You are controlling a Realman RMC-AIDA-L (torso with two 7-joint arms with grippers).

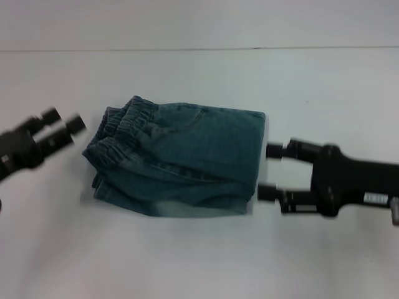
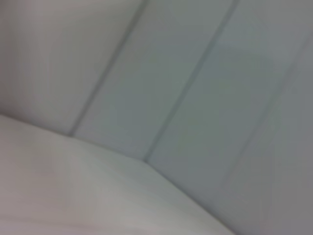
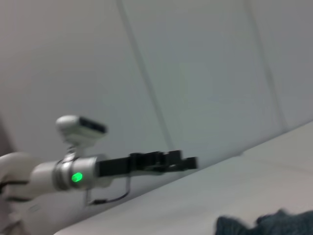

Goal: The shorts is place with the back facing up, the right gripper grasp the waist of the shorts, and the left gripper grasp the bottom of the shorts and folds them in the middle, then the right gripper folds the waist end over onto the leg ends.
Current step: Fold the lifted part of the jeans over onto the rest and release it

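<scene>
The shorts (image 1: 187,162) lie folded into a compact block in the middle of the white table, with the gathered elastic waist (image 1: 124,121) on top at the left end. Their dark edge (image 3: 269,224) also shows in the right wrist view. My right gripper (image 1: 269,171) is open just off the shorts' right folded edge, and nothing is between its fingers. My left gripper (image 1: 64,119) hovers open a short way left of the waist, clear of the cloth. The right wrist view shows that left gripper (image 3: 188,161) side-on, on its silver green-lit wrist. The leg ends are hidden under the fold.
The white table (image 1: 199,261) runs back to a pale panelled wall (image 1: 199,25). The left wrist view shows only that wall (image 2: 195,73) and a strip of table top (image 2: 73,196).
</scene>
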